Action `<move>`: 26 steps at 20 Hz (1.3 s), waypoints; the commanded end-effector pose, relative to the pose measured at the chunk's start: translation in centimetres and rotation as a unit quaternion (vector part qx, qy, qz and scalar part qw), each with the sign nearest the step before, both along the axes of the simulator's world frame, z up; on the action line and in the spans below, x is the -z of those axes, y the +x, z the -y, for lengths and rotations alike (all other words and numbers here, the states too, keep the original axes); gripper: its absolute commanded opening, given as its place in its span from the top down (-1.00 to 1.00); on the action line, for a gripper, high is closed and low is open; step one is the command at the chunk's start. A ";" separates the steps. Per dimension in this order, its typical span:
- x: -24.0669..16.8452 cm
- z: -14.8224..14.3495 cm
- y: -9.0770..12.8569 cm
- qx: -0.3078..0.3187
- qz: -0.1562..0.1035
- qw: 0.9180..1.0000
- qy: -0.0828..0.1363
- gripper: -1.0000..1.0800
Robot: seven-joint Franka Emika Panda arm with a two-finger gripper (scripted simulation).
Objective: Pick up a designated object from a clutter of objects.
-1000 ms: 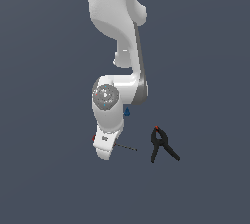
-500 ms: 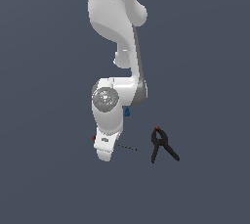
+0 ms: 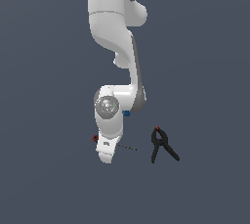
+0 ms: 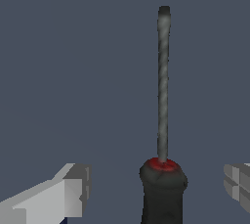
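While the arm hangs low over the desk, its jaws stand open, one finger on each side of the screwdriver and neither touching it. The screwdriver lies flat on the desk; in the wrist view its red-collared black handle sits in the gap between the fingers and its thin dark shaft runs straight away from them. In the exterior view only the red handle end shows on one side of the wrist and the thin shaft on the other, pointing toward the black clamp, which lies near the shaft tip but apart from it. A small blue thing peeks out beside the arm, farther from the clamp than the screwdriver is.

The screwdriver looks light and rigid, so it should not bend or sag. Its round handle may roll or twist as the fingers close. The handle is the sensible place to grip: thicker than the shaft and probably near the balance point. The slim shaft would likely slip.
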State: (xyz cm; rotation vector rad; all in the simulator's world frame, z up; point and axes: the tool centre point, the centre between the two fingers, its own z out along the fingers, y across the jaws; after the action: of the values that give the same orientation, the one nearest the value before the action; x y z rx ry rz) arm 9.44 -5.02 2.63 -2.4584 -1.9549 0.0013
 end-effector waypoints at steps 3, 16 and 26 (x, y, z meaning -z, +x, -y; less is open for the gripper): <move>1.1 0.0 0.1 0.000 0.000 1.000 0.000 -0.92; 1.1 0.0 0.1 0.000 0.000 1.000 0.000 1.00; -1.6 -0.9 0.0 0.000 0.000 1.000 0.000 1.00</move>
State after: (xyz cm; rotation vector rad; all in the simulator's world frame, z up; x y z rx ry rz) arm 9.42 -4.37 3.45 -2.4574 -1.9549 0.0026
